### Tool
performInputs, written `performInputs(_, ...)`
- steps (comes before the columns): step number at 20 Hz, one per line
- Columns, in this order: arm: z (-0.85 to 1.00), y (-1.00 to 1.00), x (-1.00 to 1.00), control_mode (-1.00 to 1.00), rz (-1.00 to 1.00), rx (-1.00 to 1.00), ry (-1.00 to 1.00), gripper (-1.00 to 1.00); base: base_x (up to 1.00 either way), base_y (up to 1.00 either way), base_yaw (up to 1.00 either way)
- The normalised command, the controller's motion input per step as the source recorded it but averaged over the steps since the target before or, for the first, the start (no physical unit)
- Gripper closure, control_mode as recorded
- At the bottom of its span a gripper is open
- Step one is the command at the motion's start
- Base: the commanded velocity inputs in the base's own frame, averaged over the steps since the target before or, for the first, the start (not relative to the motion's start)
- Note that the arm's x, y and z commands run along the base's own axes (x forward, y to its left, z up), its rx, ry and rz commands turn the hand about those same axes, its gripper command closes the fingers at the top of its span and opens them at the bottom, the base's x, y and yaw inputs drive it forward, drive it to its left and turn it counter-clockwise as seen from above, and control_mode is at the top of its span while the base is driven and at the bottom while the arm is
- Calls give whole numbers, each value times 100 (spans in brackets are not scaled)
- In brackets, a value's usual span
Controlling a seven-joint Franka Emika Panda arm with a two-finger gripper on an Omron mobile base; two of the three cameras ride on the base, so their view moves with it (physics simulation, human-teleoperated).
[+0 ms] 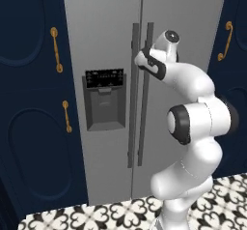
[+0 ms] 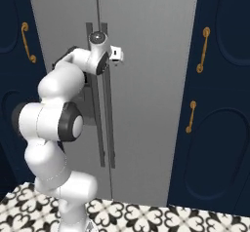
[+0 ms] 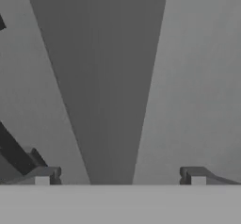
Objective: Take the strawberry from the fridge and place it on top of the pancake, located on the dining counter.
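The fridge [image 1: 106,31] stands in front of me, tall and silver-grey, with both doors closed. Its two long dark-grey vertical handles [image 1: 140,108] run down the middle seam, also seen from the right [image 2: 105,128]. My arm reaches up to the top of these handles. In the hand view my gripper [image 3: 120,176] is open, and one dark handle [image 3: 106,77] rises between its two fingertips [image 3: 44,175] with a gap on each side. The strawberry is hidden behind the closed doors. The pancake and the dining counter are out of view.
A black-panelled dispenser recess [image 1: 103,98] sits in the left fridge door. Navy cabinets with brass handles [image 1: 57,50] flank the fridge on the left and on the right [image 2: 202,50]. Black-and-white patterned floor tiles [image 1: 96,217] lie below.
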Motion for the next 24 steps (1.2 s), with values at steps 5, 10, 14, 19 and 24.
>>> performInputs(5,-23,0,58,-100,0,0,-14,-100,0,0,0)
performInputs(10,-30,0,21,-100,0,0,-26,-100,0,0,0)
performInputs(14,-3,0,11,-100,0,0,0,100,0,0,0)
performInputs(19,0,-40,-65,-100,-6,2,0,100,0,0,0)
performInputs(24,0,-100,-100,-100,-11,2,4,100,0,0,0)
